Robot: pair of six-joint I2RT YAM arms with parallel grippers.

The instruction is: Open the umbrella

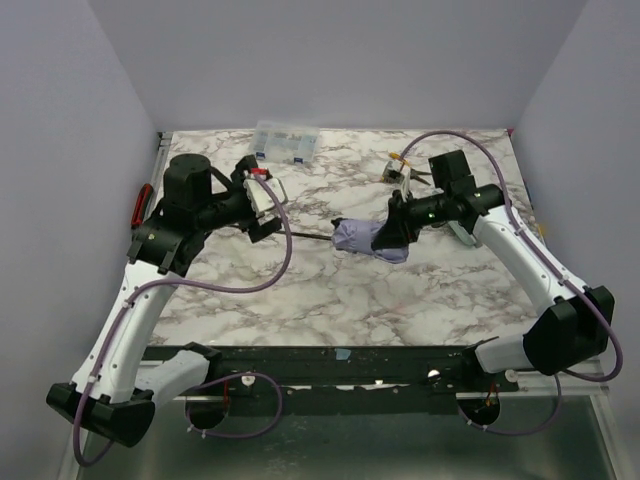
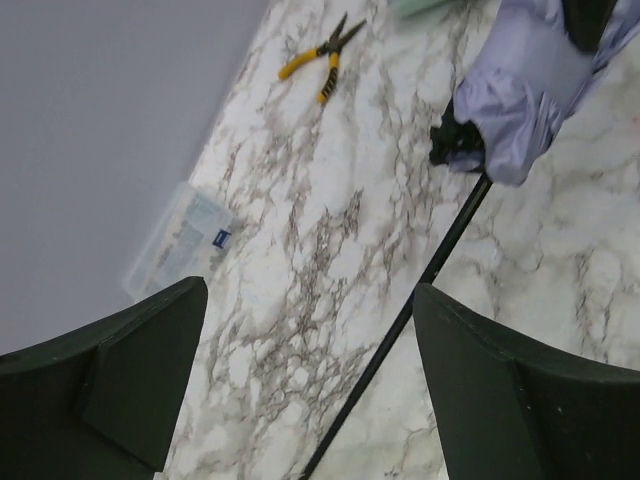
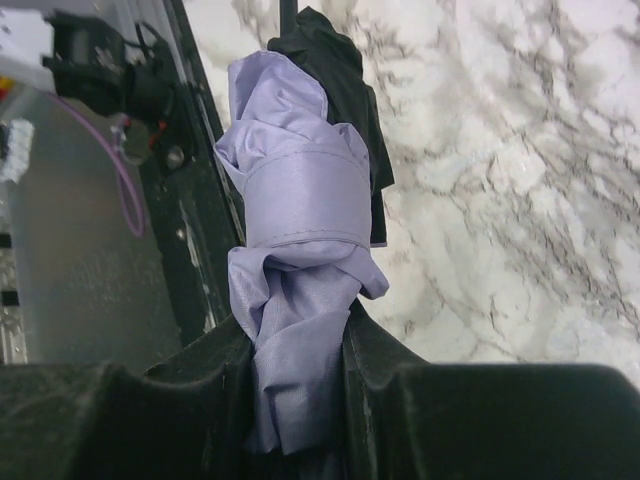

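Umbrella: the lavender canopy (image 1: 362, 240) is held bundled above the middle of the table (image 1: 330, 290). In the top view the thin black shaft (image 2: 400, 325) runs out toward 9 o'clock. The handle is not visible.
Strap: the fabric band (image 3: 305, 195) looks wrapped around the bundle.
Right pincer (image 3: 300, 370): clamped on the canopy's lavender folds at its 3 o'clock end.
Left pincer (image 2: 310, 295): fingers wide apart, straddling the shaft and touching nothing that shows.
Step in hand: probably bracing both ends so the canopy can be freed and pushed out.
Doing it well: close the left pincer squarely on the shaft, which is thin and may roll. Hold the right grip on fabric only, clear of the band, or the strap could be pinned.
Nearby: pliers (image 1: 400, 165) at 1 o'clock of the canopy and clear box (image 1: 288, 140) at 11 o'clock, both well apart from it.
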